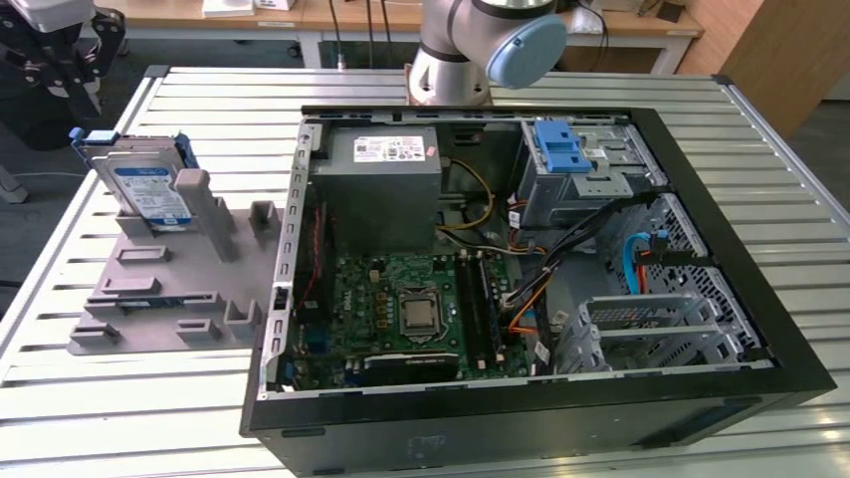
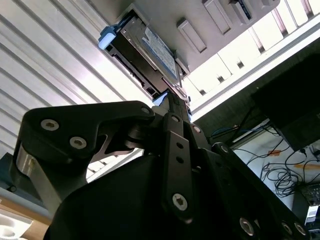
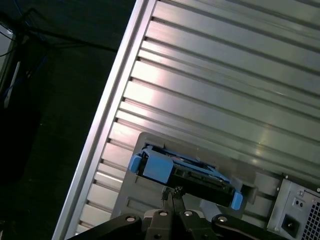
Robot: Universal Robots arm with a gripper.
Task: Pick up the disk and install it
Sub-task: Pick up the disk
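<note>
Disk (image 1: 143, 189) upright in grey fixture (image 1: 159, 289), blue-white label | gripper (image 3: 172, 190) closed, empty, apart from it

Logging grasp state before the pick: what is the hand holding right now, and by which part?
Nothing. The shut hand hangs apart from the disk, which stands on edge in the grey fixture, untouched.

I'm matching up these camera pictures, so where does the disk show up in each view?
Exterior view: the disk stands on edge in the grey fixture, at the exterior view's left of the computer case.
Second wrist view: the disk sits just beyond the gripper.
First wrist view: the disk sits just beyond the gripper.
Shared landmark: the grey fixture holding it, on the slatted table.
</note>
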